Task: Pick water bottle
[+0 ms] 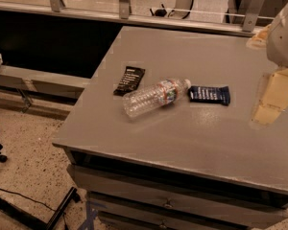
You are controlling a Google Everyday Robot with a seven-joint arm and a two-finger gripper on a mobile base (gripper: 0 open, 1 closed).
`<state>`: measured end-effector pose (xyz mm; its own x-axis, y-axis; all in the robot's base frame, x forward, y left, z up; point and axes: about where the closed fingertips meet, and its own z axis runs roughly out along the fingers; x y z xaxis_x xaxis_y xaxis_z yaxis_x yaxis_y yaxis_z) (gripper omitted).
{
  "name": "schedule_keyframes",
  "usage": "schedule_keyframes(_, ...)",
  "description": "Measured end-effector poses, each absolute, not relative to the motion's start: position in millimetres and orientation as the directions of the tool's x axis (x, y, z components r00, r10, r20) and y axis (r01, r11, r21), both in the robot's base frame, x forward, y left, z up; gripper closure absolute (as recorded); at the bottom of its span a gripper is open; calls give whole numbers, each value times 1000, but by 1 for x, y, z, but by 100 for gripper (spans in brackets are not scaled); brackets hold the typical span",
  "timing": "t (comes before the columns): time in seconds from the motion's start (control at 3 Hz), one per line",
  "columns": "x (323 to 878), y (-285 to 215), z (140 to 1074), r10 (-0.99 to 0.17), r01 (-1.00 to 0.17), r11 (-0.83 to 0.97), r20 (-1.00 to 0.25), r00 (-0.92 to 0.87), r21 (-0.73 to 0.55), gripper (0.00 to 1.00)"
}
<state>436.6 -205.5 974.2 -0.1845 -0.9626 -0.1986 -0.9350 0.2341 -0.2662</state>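
The water bottle (155, 97) lies on its side near the middle of the grey table (182, 138). It is clear ribbed plastic, with its white cap pointing to the right and a red-and-green label band near the neck. My gripper (272, 102) shows as a pale beige shape at the right edge of the view, below the white arm (284, 32). It hangs over the table's right side, well to the right of the bottle and apart from it.
A black snack wrapper (129, 80) lies just left of the bottle. A dark blue snack bar (209, 95) lies just right of its cap. The table's front edge has drawers (168, 202) below. A rail (115, 16) runs behind the table, and the floor shows to the left.
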Motion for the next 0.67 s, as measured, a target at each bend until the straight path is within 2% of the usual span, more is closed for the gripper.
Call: schedule_keyframes(0.67,446,-195,972,-965,-940,213,-207,-160,-267,0)
